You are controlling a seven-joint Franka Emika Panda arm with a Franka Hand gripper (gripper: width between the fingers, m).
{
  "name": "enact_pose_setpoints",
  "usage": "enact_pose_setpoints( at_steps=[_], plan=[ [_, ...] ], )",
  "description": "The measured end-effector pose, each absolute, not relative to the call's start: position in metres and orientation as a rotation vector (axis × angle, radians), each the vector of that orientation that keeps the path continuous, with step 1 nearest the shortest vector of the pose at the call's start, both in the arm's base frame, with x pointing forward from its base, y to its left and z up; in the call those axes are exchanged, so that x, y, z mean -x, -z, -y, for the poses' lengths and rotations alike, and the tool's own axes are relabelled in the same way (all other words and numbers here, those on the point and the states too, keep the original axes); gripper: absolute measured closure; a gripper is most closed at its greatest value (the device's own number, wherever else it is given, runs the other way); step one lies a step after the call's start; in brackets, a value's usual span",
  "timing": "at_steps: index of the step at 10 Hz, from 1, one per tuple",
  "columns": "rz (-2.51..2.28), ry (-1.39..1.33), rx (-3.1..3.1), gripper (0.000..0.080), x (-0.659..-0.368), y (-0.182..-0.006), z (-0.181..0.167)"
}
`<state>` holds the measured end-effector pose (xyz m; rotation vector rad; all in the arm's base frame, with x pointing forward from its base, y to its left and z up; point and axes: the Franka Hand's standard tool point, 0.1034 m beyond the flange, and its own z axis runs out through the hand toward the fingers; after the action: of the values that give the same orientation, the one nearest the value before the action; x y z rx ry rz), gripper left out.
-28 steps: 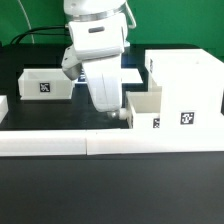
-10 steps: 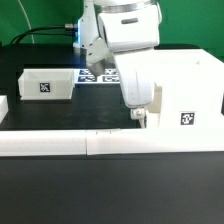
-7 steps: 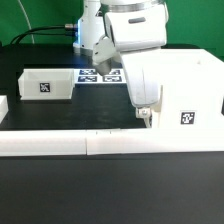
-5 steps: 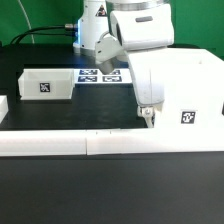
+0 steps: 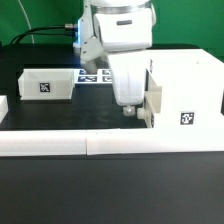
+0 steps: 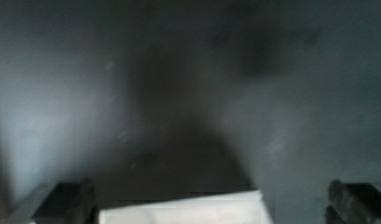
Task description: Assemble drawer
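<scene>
gripper [image 5: 130,108] drawn back from drawer [image 5: 186,88], jaws apart, hanging just beside its housing

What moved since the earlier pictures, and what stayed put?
The gripper pushed the small tray toward the exterior view's right, into the housing. Then it backed off to the left, and its fingers now stand apart. The other tray and the border rail stayed put.

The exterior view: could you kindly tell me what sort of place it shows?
Probably a robotics lab bench: a white robot arm over a black table, white parts bearing square tags, and a marker board.
</scene>
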<state>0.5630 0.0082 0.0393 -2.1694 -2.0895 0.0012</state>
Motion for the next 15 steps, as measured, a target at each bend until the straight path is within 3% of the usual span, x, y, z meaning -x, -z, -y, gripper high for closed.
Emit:
enact_pose_setpoints(
  at_steps=[5,8,13,15],
  plan=[
    [2.058,0.026,2.273,0.0151,-0.526,-0.072,0.029],
    [2.001,0.06,2.365,0.0151,-0.489,-0.077,0.05],
    [1.818,0.053,2.5,0.0151,-0.492,-0.074,0.048],
    [1.567,0.115,2.689,0.0151,-0.481,-0.072,0.064]
  ],
)
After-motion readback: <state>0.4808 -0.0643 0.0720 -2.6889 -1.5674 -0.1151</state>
